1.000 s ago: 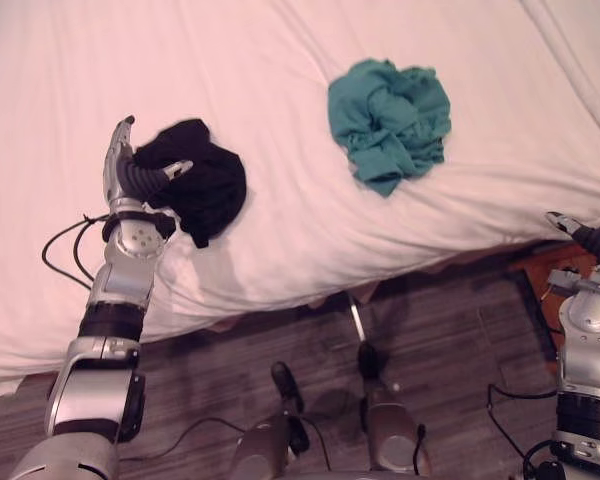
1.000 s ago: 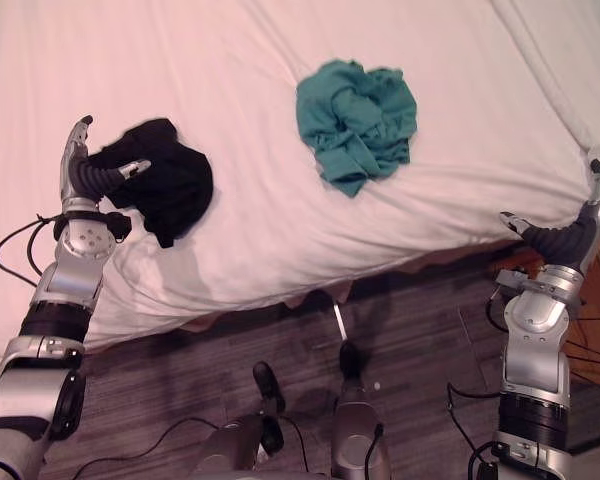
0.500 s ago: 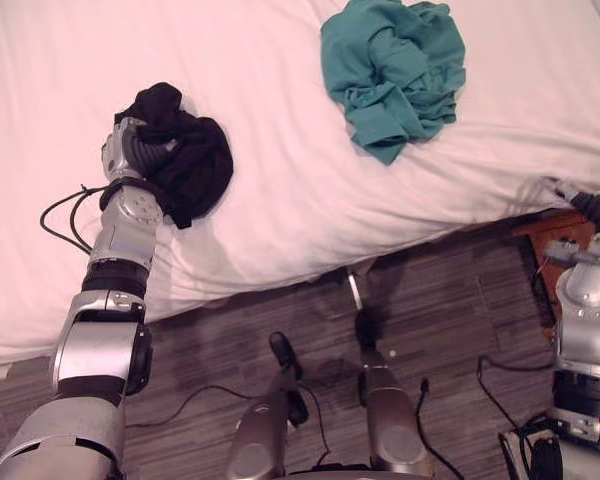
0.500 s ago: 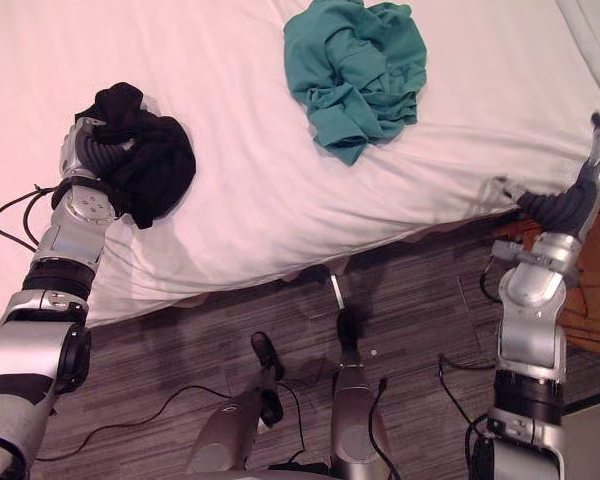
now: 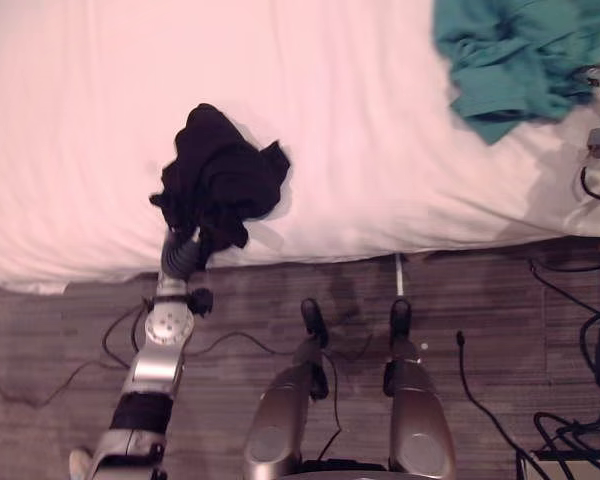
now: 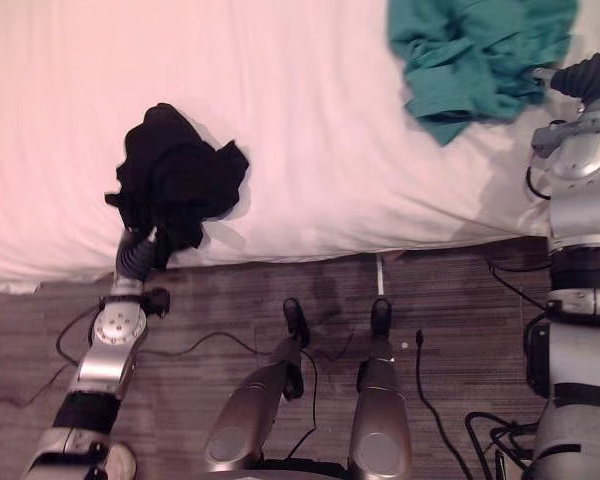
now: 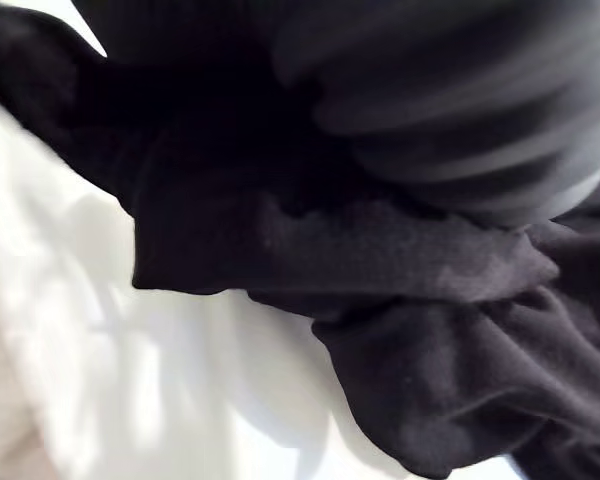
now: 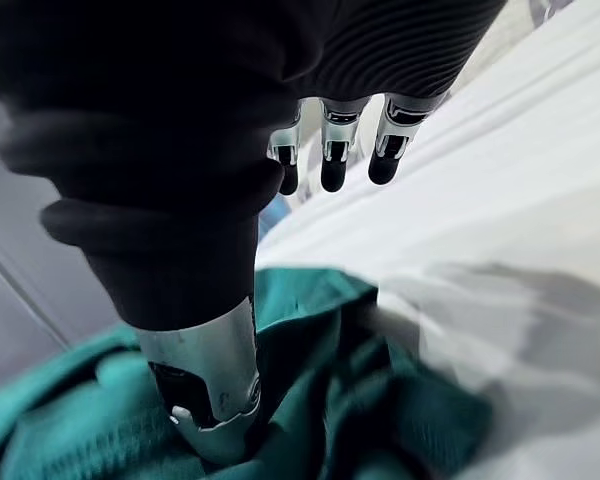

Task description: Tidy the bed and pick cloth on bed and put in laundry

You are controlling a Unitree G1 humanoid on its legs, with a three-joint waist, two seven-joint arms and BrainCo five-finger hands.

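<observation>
Black cloth [image 5: 220, 185], likely soft, light and limp, lies bunched at ten o'clock near the bed's [image 5: 80, 120] edge in the eye views, the left hand [image 5: 180, 258] under its folds; the left wrist view hides the fingers, so the grasp cannot be told; the right wrist view shows the right hand [image 8: 210, 365] loose-fingered over the teal cloth [image 8: 380, 400], best gathered at its thick middle.

The black cloth [image 5: 220, 180] looks matt and soft, kinda fleecy. The teal cloth [image 5: 510, 55] is a thinner, crumpled knit. The bed sheet [image 5: 80, 120] is smooth fabric, and the floor [image 5: 500, 290] is dull wood-grain planks.
</observation>
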